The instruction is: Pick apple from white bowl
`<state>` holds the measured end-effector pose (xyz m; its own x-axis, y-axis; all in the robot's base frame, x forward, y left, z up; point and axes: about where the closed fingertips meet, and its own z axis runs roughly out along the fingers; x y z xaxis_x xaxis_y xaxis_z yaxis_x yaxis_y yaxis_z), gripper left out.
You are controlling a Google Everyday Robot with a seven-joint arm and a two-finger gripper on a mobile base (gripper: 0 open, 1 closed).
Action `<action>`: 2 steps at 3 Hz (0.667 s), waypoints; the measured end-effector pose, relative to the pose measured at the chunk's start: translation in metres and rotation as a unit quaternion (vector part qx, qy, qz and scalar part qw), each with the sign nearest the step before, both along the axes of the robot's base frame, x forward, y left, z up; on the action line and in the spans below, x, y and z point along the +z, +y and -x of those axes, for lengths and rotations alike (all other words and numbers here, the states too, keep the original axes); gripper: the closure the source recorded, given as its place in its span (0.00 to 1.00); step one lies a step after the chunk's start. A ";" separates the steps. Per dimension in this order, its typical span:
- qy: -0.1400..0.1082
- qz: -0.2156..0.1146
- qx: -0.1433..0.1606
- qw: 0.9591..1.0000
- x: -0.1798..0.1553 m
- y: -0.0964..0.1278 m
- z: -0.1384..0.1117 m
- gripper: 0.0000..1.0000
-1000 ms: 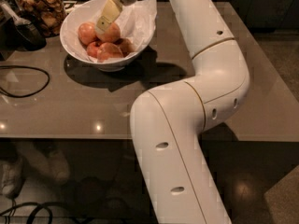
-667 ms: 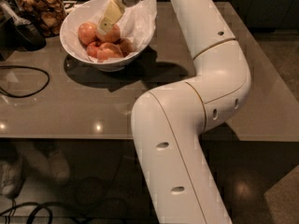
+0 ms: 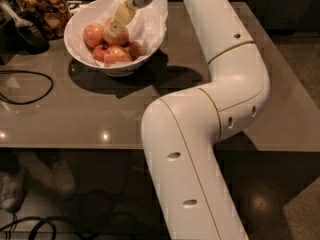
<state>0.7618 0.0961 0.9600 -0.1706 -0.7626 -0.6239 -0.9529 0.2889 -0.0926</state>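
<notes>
Surface: a glossy grey-brown table [image 3: 90, 119] with light spots reflected near its front edge, and a dark floor below.

The white bowl [image 3: 80, 54] stands at the far left part of the table. It is wide, deep and round with flared sides, and casts a dark shadow on the tabletop. Crumpled white paper [image 3: 152, 16] lines it and rises above the rim on the right side.

Several pinkish-red apples are heaped in the bowl, touching one another. The apple [image 3: 122, 37] lies at the middle of the heap; it is round and smooth-skinned, and its top is partly covered.

The gripper [image 3: 117, 26] is inside the bowl, a cream-coloured part angled down onto the upper left of the apple. Whether it is apart or closed on the fruit: cannot tell.

The arm [image 3: 210, 114] is made of thick, glossy white segments with small oval holes. It rises from the lower foreground, bends to the right and reaches back over the table to the bowl.

Surroundings:
- A glass jar [image 3: 42, 6] of brown snacks stands just left of the bowl.
- A dark rounded object [image 3: 31, 35] sits in front of the jar.
- A black cable [image 3: 25, 86] loops on the table at the left edge.
- Pale shoes [image 3: 12, 194] are on the floor below.
</notes>
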 end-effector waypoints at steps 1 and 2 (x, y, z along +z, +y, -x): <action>0.001 0.004 -0.001 1.000 -0.004 0.000 -0.002 0.28; 0.003 0.006 0.003 1.000 -0.007 0.004 -0.001 0.29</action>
